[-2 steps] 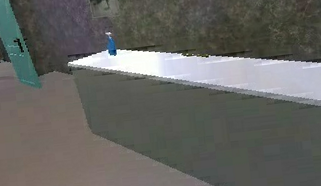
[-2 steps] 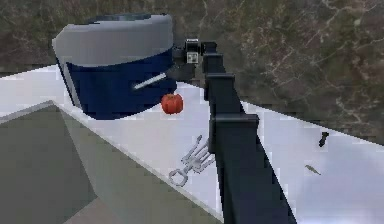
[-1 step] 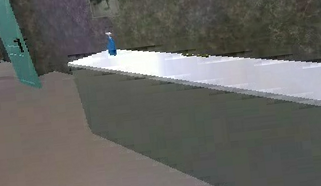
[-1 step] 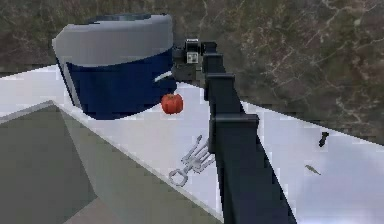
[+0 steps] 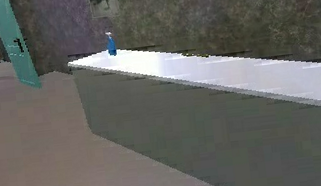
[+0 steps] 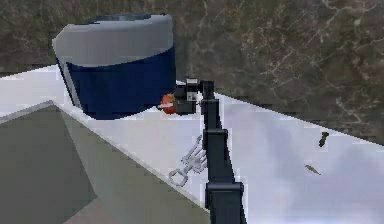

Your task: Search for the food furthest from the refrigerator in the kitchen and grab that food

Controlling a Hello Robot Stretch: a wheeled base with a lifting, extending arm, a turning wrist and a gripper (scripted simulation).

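A small red round thing [image 6: 168,107] lies on the white countertop [image 6: 270,150] in the arm side view, right beside a large blue-and-grey drum-shaped container [image 6: 115,65]. My dark arm [image 6: 220,165] rises from the bottom edge to that spot. The gripper [image 6: 176,101] sits at the red thing, against the container's right side. I cannot tell whether it holds anything, or whether it touches the red thing.
A metal utensil [image 6: 190,160] lies left of the arm; two small dark things [image 6: 322,140] lie farther right. In the forward view, a long white-topped counter [image 5: 227,73] carries a blue bottle [image 5: 111,44]. Bare floor [image 5: 34,146] lies left, with a teal door [image 5: 14,42] behind.
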